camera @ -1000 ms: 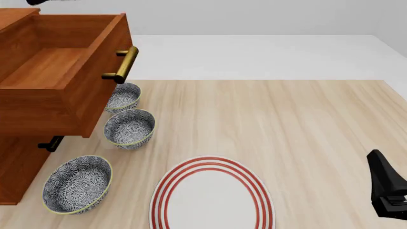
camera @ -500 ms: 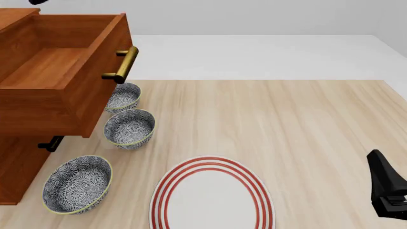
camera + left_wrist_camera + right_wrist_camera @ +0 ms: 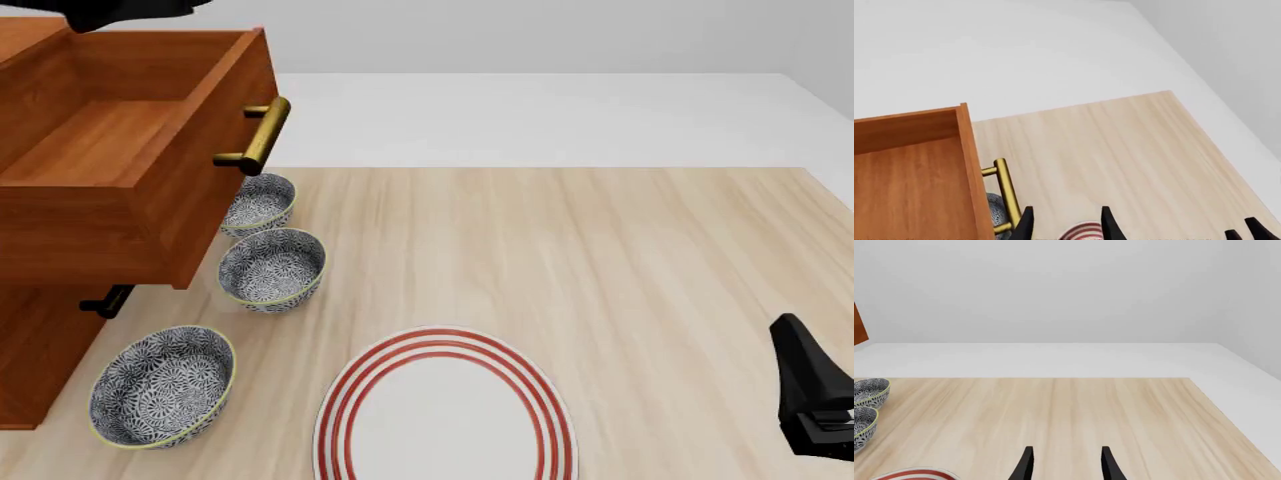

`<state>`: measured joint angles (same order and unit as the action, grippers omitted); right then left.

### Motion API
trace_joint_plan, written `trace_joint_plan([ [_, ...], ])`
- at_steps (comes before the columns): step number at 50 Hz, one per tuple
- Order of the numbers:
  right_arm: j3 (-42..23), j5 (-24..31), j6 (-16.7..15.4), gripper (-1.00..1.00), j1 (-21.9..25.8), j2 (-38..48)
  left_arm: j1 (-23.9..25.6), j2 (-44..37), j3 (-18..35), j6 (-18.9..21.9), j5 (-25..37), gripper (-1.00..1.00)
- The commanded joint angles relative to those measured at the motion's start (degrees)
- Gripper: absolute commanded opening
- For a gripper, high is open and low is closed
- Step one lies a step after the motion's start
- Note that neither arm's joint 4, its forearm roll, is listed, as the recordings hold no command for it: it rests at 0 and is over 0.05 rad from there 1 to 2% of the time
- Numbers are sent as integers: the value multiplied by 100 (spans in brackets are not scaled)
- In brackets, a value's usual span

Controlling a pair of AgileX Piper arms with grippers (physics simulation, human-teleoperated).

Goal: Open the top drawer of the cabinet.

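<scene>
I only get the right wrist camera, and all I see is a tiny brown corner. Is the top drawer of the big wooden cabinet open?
Observer: Yes. In the front view the reddish-brown wooden top drawer sticks far out of the cabinet.
Operator: Is the left arm holding on to it?
Observer: No. The left gripper is open with nothing between its fingers.
Operator: Is there anything by the cabinet that I can't see?
Observer: A blue-patterned round bowl sits on the table beside the cabinet, at the near left of the front view.
</scene>
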<state>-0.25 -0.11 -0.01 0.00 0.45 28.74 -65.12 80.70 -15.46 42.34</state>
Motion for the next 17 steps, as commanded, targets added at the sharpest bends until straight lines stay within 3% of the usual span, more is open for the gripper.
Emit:
trace_joint_plan([
  [1,0,0,0,100,0,-1,92,158,-111,-42,-7,100],
  [17,0,0,0,100,0,0,133,269,-266,-20,-117,100],
])
